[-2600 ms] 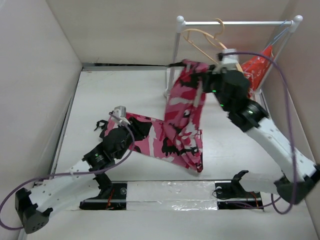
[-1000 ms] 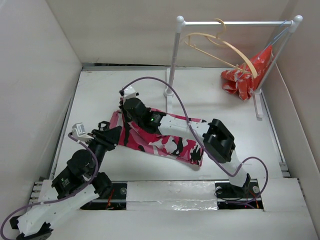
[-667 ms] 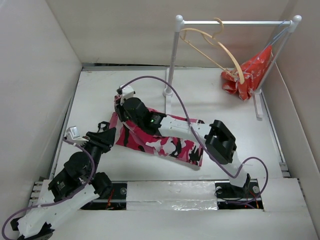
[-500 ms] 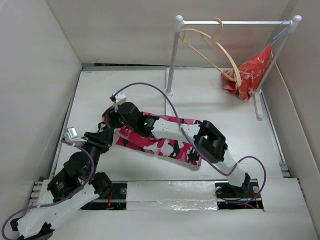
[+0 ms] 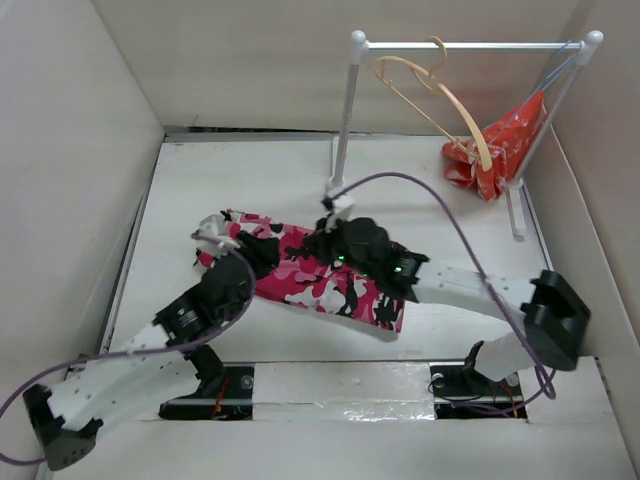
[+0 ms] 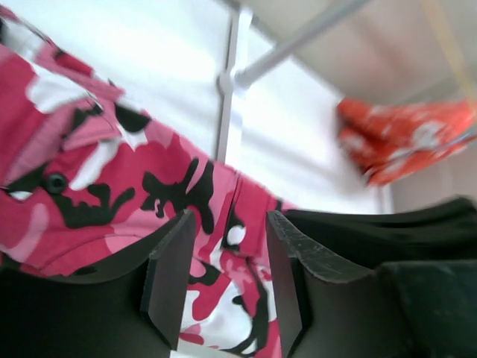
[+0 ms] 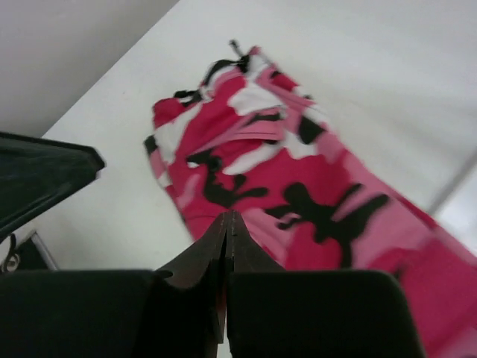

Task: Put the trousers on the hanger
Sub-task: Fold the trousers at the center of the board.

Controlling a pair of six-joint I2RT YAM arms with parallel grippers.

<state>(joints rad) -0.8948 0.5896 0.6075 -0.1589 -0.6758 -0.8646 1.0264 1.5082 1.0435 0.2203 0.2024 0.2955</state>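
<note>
The camouflage trousers (image 5: 312, 286) lie flat on the table, left of centre; they also show in the left wrist view (image 6: 97, 175) and the right wrist view (image 7: 298, 168). The beige hanger (image 5: 440, 98) hangs empty by its hook on the rail at the back right. My left gripper (image 5: 252, 256) is open and high over the trousers' left end, with cloth showing between its fingers (image 6: 170, 280) but not pinched. My right gripper (image 5: 320, 243) is shut and empty well above the middle of the trousers, its fingertips (image 7: 229, 218) pointing at the cloth.
A white metal rail (image 5: 460, 45) with ball-topped posts stands at the back right, its left post's foot (image 5: 337, 185) just behind the trousers. A red-orange cloth (image 5: 495, 150) hangs at the rail's right end. Walls close in the left, back and right.
The trousers, held up near the hanger at first, now lie on the table. My right gripper has moved from their left end to the middle. My left gripper has moved onto their left end.
</note>
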